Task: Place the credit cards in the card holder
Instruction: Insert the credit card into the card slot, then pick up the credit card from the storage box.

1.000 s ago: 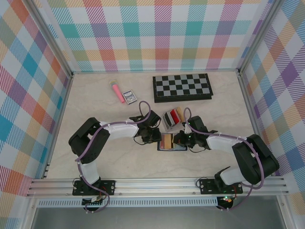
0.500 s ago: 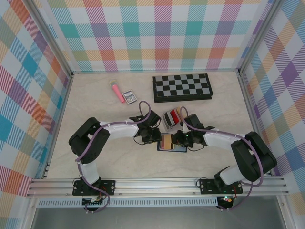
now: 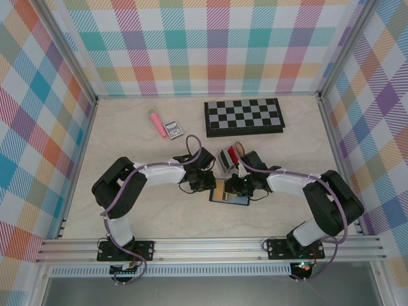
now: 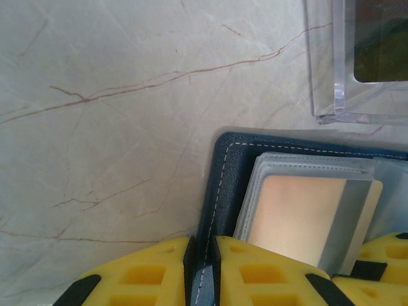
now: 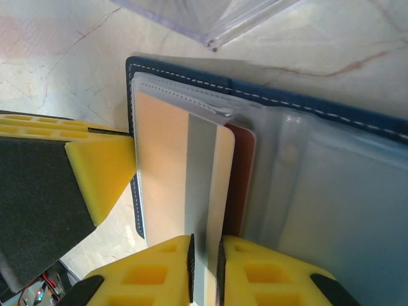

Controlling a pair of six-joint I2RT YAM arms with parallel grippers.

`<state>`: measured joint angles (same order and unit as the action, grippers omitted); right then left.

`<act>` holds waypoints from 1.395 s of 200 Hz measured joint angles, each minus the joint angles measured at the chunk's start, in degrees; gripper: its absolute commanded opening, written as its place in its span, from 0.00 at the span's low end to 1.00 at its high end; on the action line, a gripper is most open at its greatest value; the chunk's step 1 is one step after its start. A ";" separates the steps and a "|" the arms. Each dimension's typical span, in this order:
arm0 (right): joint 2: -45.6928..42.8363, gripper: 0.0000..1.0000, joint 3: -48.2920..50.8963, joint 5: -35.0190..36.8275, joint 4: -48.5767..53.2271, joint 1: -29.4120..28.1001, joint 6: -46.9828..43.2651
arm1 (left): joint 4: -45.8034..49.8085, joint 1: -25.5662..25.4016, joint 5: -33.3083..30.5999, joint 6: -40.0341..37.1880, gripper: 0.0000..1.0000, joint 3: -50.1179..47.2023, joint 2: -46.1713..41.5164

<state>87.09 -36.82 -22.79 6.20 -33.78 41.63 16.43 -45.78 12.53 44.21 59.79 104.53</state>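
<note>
From above, the left gripper [image 3: 213, 185] and right gripper [image 3: 234, 186] cover much of the wallet [image 3: 234, 199]. In the right wrist view, the orange card [image 5: 162, 146] hides most of the brown card [image 5: 242, 172].

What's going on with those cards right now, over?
Left fingers pinched on card holder edge. Right fingers parted around orange card, partway into a clear pocket. Dark red card lies just beneath it, possibly crowding.
</note>
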 measured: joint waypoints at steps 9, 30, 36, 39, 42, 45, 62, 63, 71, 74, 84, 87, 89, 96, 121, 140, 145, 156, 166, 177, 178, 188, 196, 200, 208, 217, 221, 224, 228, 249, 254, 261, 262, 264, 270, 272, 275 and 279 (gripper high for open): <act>-0.02 0.21 -0.09 0.28 0.35 -0.04 0.02 | 0.00 0.00 0.00 0.09 0.17 0.00 0.00; -0.70 0.29 -0.50 2.16 2.62 -0.07 -0.15 | -0.02 0.00 -0.02 0.11 0.17 -0.02 0.00; -1.14 0.30 -0.63 2.75 3.37 -0.09 -0.15 | -0.02 0.02 -0.02 0.13 0.17 -0.04 0.00; -1.40 0.30 -0.72 2.91 3.80 -0.09 -0.13 | -0.04 0.00 -0.02 0.17 0.17 -0.07 -0.02; -1.66 0.30 -0.85 3.21 4.26 -0.09 -0.15 | -0.04 0.00 -0.02 0.24 0.17 -0.09 -0.02; -1.99 0.31 -0.98 3.50 4.70 -0.09 -0.24 | -0.04 0.02 -0.02 0.28 0.17 -0.09 -0.02; -3.21 0.30 -1.57 4.46 6.25 -0.09 -0.42 | -0.09 0.00 -0.02 0.37 0.17 -0.13 -0.02; -3.23 0.30 -1.57 4.48 6.29 -0.09 -0.42 | -0.09 0.02 -0.02 0.37 0.17 -0.13 -0.02; -3.43 0.28 -1.84 4.76 6.75 -0.09 -0.48 | -0.09 0.00 -0.02 0.52 0.17 -0.15 -0.02; -3.43 0.27 -1.92 4.74 6.80 -0.09 -0.48 | -0.09 0.02 -0.02 0.55 0.17 -0.15 -0.02; -3.41 0.27 -2.01 4.74 6.82 -0.09 -0.46 | -0.15 0.02 -0.02 0.66 0.17 -0.20 -0.02; -3.37 0.27 -2.03 4.70 6.82 -0.09 -0.46 | -0.15 0.02 -0.02 0.74 0.17 -0.20 -0.02; -3.34 0.26 -2.03 4.68 6.82 -0.09 -0.46 | -0.17 0.02 0.00 0.74 0.17 -0.20 -0.02; -3.17 0.25 -2.08 4.57 6.78 -0.09 -0.44 | -0.17 0.02 -0.02 0.79 0.17 -0.22 -0.02; -1.01 0.18 -2.49 4.46 6.69 -0.09 -0.28 | -0.28 0.02 -0.02 1.01 0.17 -0.33 -0.11; 0.76 0.15 -2.69 3.80 6.12 -0.09 -0.13 | -0.44 0.02 -0.02 1.16 0.17 -0.39 -0.13; 1.03 0.15 -2.69 3.56 5.88 -0.09 -0.07 | -0.44 0.02 -0.02 1.18 0.17 -0.42 -0.13; 1.22 0.15 -2.69 3.02 5.22 -0.09 -0.09 | -0.48 0.02 -0.02 1.22 0.17 -0.50 -0.17; 1.22 0.15 -2.71 2.75 5.01 -0.09 -0.13 | -0.98 0.02 -0.04 1.36 0.17 -0.85 -0.37; 1.22 0.17 -2.73 2.58 5.03 -0.09 -0.46 | -1.81 0.02 -0.04 1.60 0.17 -1.49 -0.70; 1.22 0.17 -2.73 2.58 5.03 -0.09 -0.50 | -1.88 0.02 -0.04 1.60 0.17 -1.55 -0.72; 1.14 0.23 -2.97 2.67 5.60 -0.09 -0.81 | -2.62 0.02 -0.07 1.97 0.18 -2.03 -0.98; 0.92 0.28 -3.63 3.23 6.91 -0.09 -1.42 | -3.10 0.02 -0.17 2.34 0.20 -2.49 -1.29; 0.70 0.30 -4.11 3.76 7.82 -0.09 -1.97 | -3.45 0.02 -0.20 2.64 0.20 -2.78 -1.44; -0.09 0.33 -5.03 5.14 9.75 -0.09 -2.69 | -4.24 0.00 -0.37 2.89 0.21 -3.32 -1.81; -1.53 0.38 -6.23 7.19 12.26 -0.09 -3.76 | -4.85 0.00 -0.63 3.13 0.24 -3.85 -2.23; -2.12 0.40 -6.75 7.89 13.27 -0.09 -4.28 | -4.98 0.00 -0.74 3.15 0.25 -4.04 -2.40; -2.75 0.40 -7.28 8.79 14.32 -0.07 -4.61 | -4.98 0.00 -0.98 3.17 0.26 -4.11 -2.56; -3.48 0.41 -8.04 9.79 15.61 -0.07 -5.09 | -4.81 0.00 -1.25 3.10 0.27 -4.15 -2.75; -5.92 0.43 -13.20 15.21 21.68 0.04 -8.02 | -3.45 0.02 -3.26 3.02 0.32 -4.15 -3.61; -5.97 0.43 -14.82 16.59 22.91 0.04 -8.74 | -3.02 0.09 -3.67 3.06 0.33 -4.15 -3.78; -5.81 0.42 -17.09 18.32 24.39 0.04 -9.79 | -2.54 0.20 -4.17 3.02 0.35 -4.15 -4.07; -5.73 0.42 -17.59 18.64 24.65 0.04 -10.12 | -2.51 0.22 -4.20 2.97 0.35 -4.15 -4.11; -5.62 0.42 -18.08 19.04 25.00 0.04 -10.45 | -2.38 0.28 -4.35 2.93 0.36 -4.15 -4.17; -5.18 0.41 -20.17 20.44 26.10 0.02 -11.47 | -2.08 0.52 -4.74 2.89 0.36 -4.15 -4.44; -4.98 0.41 -20.94 20.94 26.51 0.04 -11.78 | -1.90 0.63 -4.81 2.99 0.36 -4.15 -4.55; -4.66 0.40 -21.90 21.53 26.91 0.02 -12.35 | -1.70 0.72 -4.87 2.86 0.36 -4.15 -4.66; -4.02 0.40 -23.37 22.27 27.58 0.02 -13.09 | -1.55 0.96 -4.92 2.91 0.37 -4.15 -4.85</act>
<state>83.07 -60.18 -0.51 33.78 -33.76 28.53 14.87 -44.82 7.62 47.11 55.64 99.68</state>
